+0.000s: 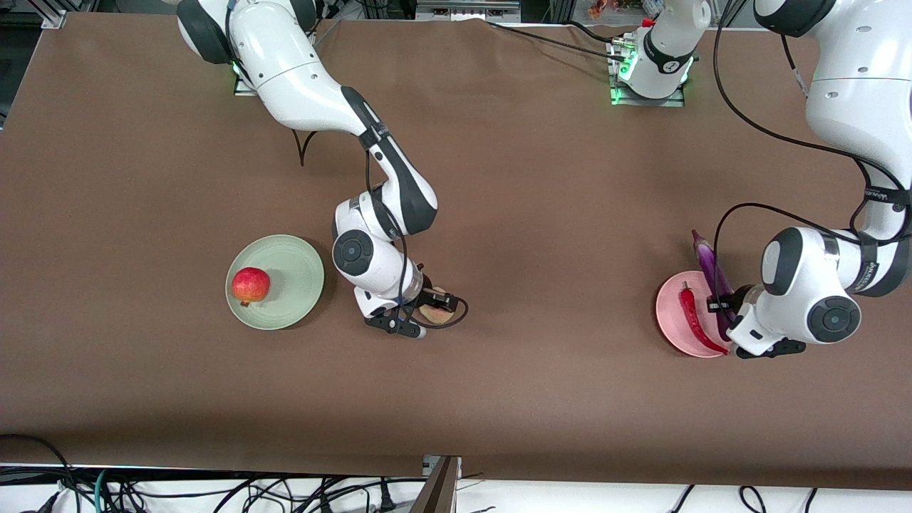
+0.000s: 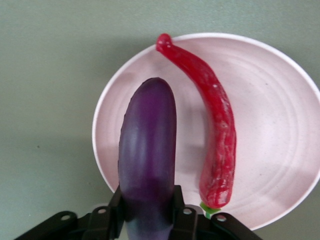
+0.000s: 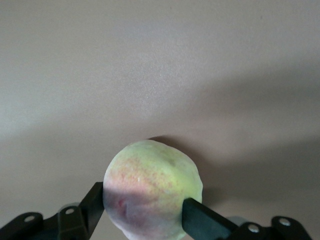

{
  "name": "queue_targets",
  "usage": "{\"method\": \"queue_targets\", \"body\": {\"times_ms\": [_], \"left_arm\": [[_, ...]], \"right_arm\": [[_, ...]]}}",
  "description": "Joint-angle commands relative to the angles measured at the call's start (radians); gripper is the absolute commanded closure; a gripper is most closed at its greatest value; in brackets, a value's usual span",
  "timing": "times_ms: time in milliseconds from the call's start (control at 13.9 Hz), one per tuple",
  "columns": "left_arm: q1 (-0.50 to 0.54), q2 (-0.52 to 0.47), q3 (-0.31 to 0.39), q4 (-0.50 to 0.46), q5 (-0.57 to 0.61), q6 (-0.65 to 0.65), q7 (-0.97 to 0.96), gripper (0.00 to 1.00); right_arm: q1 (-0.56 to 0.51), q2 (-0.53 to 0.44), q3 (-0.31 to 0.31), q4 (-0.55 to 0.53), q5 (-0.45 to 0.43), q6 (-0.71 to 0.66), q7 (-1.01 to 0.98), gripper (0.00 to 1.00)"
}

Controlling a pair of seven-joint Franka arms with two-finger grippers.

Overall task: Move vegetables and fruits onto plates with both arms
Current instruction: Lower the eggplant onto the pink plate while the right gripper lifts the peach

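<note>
The purple eggplant lies partly across the pink plate, beside the red chili pepper that rests on it. My left gripper is opening around the eggplant, a finger to each side. The red pomegranate sits on the pale green plate. Beside that plate, toward the table's middle, my right gripper is shut on the pale peach, low at the brown tabletop.
Brown cloth covers the whole table. The arm bases stand along its edge farthest from the front camera. Cables hang below the near edge.
</note>
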Motion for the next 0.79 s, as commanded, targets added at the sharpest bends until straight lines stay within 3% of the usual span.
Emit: {"method": "queue_targets", "body": {"times_ms": [0,144,433,721], "left_arm": [[-0.001,-0.025,0.0,-0.016,0.023,-0.001,0.019,0.0],[-0.004,-0.026,-0.003,-0.007,0.021,-0.017,0.021,0.0],[-0.006,-0.1,-0.015,-0.002,0.021,-0.02,0.019,0.0],[-0.004,-0.227,-0.104,0.001,0.017,-0.064,0.013,0.0]], "right_arm": [[-0.036,-0.019,-0.009,0.0,-0.032,-0.091,-0.041,0.83],[-0.076,-0.057,-0.026,0.015,-0.074,-0.229,-0.134,0.83],[-0.221,-0.145,-0.026,0.018,-0.077,-0.462,-0.405,0.83],[-0.289,-0.183,-0.112,0.003,-0.079,-0.61,-0.683,0.83]]}}
